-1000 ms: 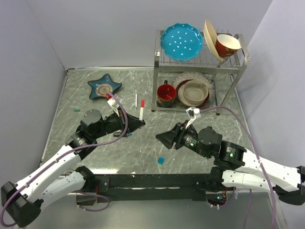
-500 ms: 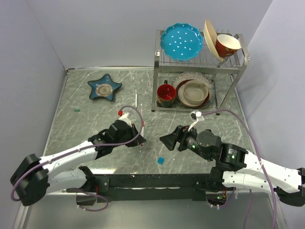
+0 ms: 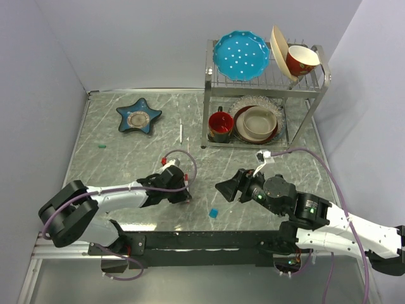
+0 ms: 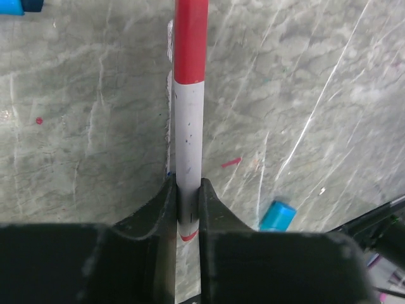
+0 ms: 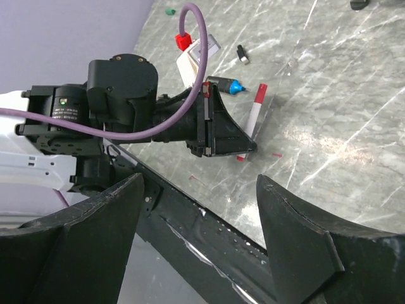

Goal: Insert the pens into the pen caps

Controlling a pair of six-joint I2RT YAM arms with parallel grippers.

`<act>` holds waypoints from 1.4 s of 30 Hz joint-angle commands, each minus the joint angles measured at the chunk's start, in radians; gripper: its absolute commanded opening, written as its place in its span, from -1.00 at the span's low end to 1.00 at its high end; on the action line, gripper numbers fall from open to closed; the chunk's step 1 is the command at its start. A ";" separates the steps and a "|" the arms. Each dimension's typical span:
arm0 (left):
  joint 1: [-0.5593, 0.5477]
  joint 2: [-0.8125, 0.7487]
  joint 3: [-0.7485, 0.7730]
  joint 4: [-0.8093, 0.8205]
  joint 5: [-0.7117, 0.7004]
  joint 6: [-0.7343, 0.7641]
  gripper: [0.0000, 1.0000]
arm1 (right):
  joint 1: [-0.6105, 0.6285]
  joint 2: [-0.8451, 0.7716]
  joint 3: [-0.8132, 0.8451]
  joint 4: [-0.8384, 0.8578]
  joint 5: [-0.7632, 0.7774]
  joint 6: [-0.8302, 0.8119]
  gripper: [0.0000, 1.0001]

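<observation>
A white plastic pen with a red end (image 4: pixel 188 139) is pinched near one end between the jaws of the left gripper (image 4: pixel 188 190), close above the grey marbled table (image 4: pixel 76 126). A small bright blue cap (image 4: pixel 276 216) is seen lying just beside it. The right gripper (image 5: pixel 201 183) is spread wide, facing the left one. Behind, a metal dish rack (image 3: pixel 207 82) is loaded: blue dotted plate (image 3: pixel 240 56), cream plate (image 3: pixel 278 41) and red bowl (image 3: pixel 302 60) above, red mug (image 3: pixel 221 125) and beige bowl (image 3: pixel 259 121) below. A blue star-shaped dish (image 3: pixel 138 116) is set well apart.
</observation>
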 commanded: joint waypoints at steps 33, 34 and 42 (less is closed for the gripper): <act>0.330 -0.432 0.277 -0.415 -0.318 0.106 0.49 | -0.210 0.216 0.070 -0.174 0.285 -0.092 0.48; 0.332 -0.449 0.275 -0.417 -0.307 0.113 0.50 | -0.266 0.243 0.078 -0.165 0.221 -0.115 0.48; 0.333 -0.510 0.240 -0.426 -0.253 0.202 0.52 | -0.594 0.460 0.049 -0.041 -0.155 -0.303 0.55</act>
